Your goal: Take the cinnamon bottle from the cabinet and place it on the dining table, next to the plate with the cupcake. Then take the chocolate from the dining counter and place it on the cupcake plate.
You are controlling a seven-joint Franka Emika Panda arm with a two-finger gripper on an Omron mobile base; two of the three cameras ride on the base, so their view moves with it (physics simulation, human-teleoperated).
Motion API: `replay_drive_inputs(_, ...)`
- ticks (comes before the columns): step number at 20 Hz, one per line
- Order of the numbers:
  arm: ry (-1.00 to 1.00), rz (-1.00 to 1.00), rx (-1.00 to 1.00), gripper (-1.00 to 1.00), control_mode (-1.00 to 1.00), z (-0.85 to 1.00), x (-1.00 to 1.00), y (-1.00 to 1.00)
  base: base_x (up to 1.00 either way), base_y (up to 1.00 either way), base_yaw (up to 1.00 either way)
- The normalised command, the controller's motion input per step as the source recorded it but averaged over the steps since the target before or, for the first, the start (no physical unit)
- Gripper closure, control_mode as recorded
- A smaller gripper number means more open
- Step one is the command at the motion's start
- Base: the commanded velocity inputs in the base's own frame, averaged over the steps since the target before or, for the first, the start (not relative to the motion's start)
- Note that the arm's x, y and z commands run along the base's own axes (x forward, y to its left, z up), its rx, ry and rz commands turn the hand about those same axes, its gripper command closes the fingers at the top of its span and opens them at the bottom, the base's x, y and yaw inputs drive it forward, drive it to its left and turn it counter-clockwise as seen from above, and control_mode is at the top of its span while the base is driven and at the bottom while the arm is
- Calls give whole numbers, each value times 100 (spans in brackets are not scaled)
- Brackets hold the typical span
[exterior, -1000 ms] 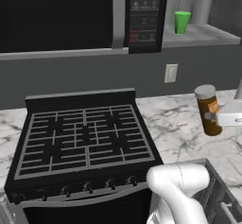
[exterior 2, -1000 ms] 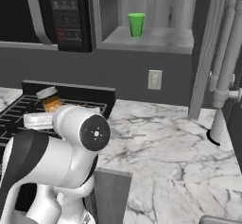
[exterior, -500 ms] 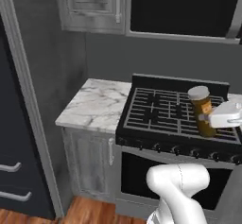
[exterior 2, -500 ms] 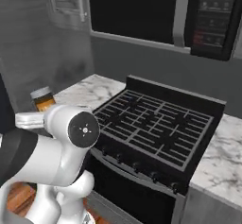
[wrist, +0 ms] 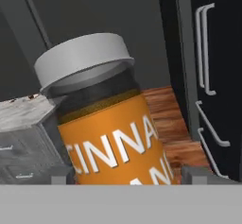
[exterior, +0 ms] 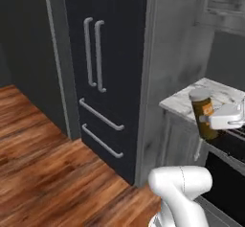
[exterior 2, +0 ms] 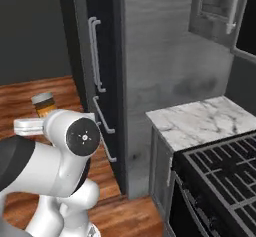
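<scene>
Base swung from stove to fridge (exterior: 103, 68); cinnamon bottle (wrist: 113, 128) held.

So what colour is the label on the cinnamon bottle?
Orange with white lettering, clearest in the hand view: cinnamon bottle.

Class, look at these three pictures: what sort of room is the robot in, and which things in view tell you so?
Most likely a home kitchen. A black stove with grates sits beside a marble counter, a tall dark fridge with long handles stands on a wooden floor, and the gripper carries a cinnamon bottle.
</scene>
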Motion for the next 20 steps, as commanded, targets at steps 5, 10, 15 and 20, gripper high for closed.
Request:
replay_drive_inputs(5,0,0,0,100,100,0,0,0,-2,40,97)
replay_drive_inputs(10,0,0,0,100,100,0,0,0,33,32,79)
replay_drive_inputs(15,0,0,0,100,100,0,0,0,88,12,54)
replay_drive_inputs(20,0,0,0,100,100,0,0,0,100,0,4)
